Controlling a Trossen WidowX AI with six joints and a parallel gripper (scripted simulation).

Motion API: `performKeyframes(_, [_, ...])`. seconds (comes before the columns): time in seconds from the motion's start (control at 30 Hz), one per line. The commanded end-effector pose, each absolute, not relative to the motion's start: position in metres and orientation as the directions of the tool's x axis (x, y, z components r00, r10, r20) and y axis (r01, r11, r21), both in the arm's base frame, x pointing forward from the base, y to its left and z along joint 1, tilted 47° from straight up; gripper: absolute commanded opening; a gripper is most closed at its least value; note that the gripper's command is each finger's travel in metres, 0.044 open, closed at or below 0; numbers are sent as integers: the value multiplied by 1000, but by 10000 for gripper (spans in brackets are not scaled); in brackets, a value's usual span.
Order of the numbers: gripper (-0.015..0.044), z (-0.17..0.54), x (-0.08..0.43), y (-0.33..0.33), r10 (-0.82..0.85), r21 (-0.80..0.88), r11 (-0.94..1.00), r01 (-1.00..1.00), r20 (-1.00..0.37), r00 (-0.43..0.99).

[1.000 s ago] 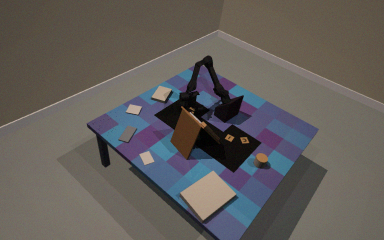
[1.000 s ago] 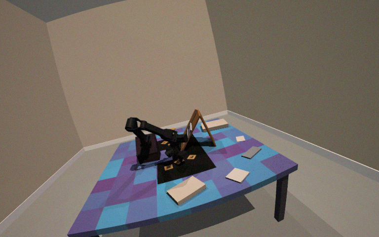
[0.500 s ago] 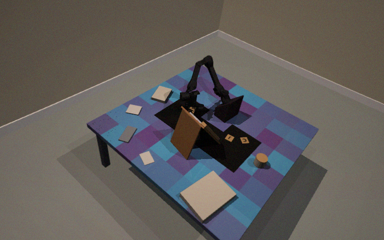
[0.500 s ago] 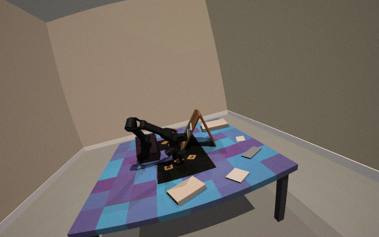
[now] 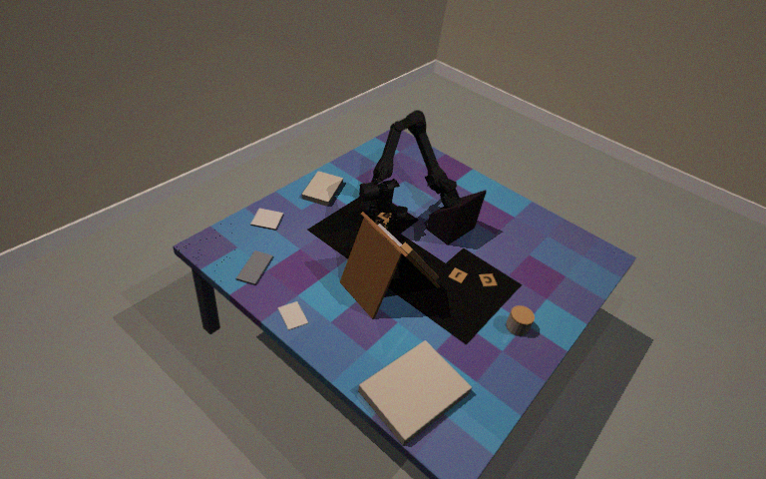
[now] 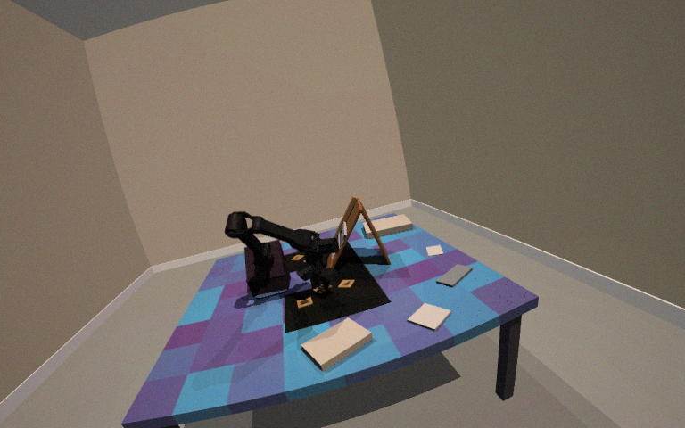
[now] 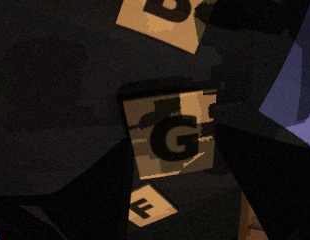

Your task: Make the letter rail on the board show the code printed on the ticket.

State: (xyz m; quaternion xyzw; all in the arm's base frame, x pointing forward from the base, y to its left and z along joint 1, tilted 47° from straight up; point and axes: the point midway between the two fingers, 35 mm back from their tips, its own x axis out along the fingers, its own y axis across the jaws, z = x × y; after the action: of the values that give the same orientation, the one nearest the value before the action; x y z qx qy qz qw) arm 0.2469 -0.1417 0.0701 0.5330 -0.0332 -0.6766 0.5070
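The gripper is clamped on the G tile, above the black mat. In the wrist view, the F tile lies below it. In the top view, two tiles lie right of the board; the cylinder stands farther right.

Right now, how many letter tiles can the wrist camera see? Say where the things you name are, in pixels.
3: the G tile (image 7: 169, 134), between the gripper's (image 7: 174, 137) fingers; one cut off at the top edge (image 7: 157, 20); and the F tile (image 7: 151, 206), below G. Others may be hidden behind the fingers.
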Motion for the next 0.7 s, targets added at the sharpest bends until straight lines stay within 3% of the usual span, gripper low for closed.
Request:
performKeyframes(0.0, [0, 73, 247, -140, -724, 592, -484, 644, -684, 85])
performKeyframes(0.67, [0, 74, 249, -133, -718, 564, -433, 703, -688, 109])
